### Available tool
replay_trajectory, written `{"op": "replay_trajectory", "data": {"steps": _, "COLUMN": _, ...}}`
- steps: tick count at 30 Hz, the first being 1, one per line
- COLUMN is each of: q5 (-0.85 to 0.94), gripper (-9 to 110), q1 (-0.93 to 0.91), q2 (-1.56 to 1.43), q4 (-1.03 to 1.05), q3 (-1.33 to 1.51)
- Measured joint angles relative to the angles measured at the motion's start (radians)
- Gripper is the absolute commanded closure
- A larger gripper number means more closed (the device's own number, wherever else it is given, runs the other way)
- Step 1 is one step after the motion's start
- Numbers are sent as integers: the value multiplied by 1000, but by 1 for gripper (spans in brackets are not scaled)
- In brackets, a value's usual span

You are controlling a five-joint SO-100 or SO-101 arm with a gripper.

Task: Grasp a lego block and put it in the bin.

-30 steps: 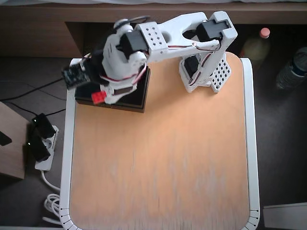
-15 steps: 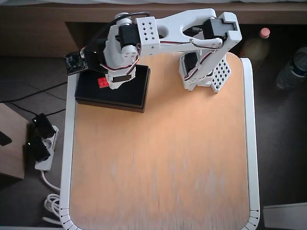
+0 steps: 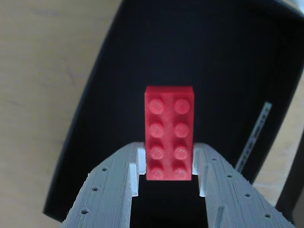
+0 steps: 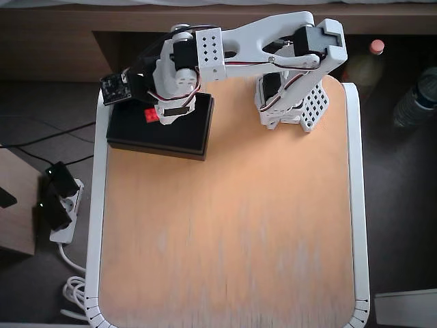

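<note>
pointing lengthwise out of the hand [image 3: 168,178], lego block [image 3: 169,133] (studs up) above bin [image 3: 228,71].

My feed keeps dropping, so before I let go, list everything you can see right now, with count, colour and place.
Brick: one, red, studs up, gripped between the jaws above the tray's dark interior.
Tray: one, black, shallow, far-left corner of the table in the overhead view.
Table: one, orange-tan top with white edging, bare apart from the tray and the arm's base.
Bottles: two, on the dark floor right of the table; one with a pink cap, one dark.
Power strip: one, white with black plugs, floor left of the table.
Cable: one, white, coiled near the table's near-left corner.
Arm: one, white, reaching from its base at the far right over the tray.
Gripper: one, light grey, shut on the brick.
</note>
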State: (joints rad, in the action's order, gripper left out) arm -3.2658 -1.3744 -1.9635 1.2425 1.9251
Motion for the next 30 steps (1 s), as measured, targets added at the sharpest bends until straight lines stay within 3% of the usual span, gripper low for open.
{"op": "replay_trajectory", "data": {"steps": 9, "q5": 8, "gripper": 100, "q1": -5, "q2": 0, "q4": -94, "q3": 103}}
{"op": "replay_trajectory", "data": {"steps": 19, "q5": 26, "gripper": 85, "q1": -5, "q2": -17, "q4": -110, "q3": 107}}
{"op": "replay_trajectory", "data": {"steps": 30, "q5": 44, "gripper": 85, "q1": 11, "q2": -158, "q4": -110, "q3": 107}}
